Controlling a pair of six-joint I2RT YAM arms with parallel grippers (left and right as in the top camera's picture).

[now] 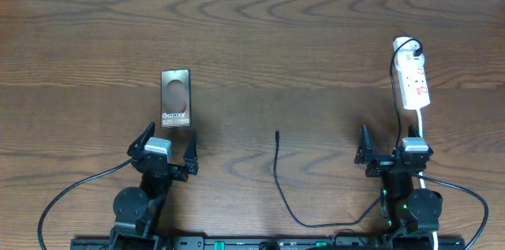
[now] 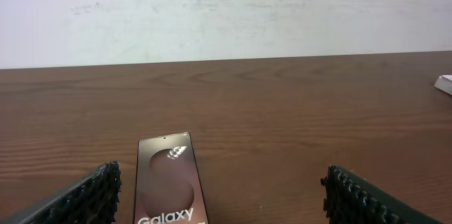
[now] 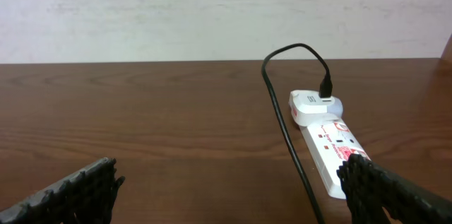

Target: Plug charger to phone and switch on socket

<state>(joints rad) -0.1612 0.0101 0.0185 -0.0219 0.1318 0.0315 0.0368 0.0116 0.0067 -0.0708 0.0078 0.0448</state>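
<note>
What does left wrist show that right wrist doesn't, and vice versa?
Left wrist only: the phone, flat ahead of the left gripper. Right wrist only: the charger cable leading into a white adapter on the socket, ahead of the right gripper. Both: wooden table, pale wall, jaws open and empty. White sliver at left view's edge: cannot tell.

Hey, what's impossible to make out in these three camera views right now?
- Phone: in the left wrist view, its lower end and port are cut off by the bottom edge.
- Socket: in the right wrist view, its near end is hidden behind the right claw. Overhead, the switch position is too small to read.
- Charger tip: seen overhead only, and too small to tell the connector type.
</note>
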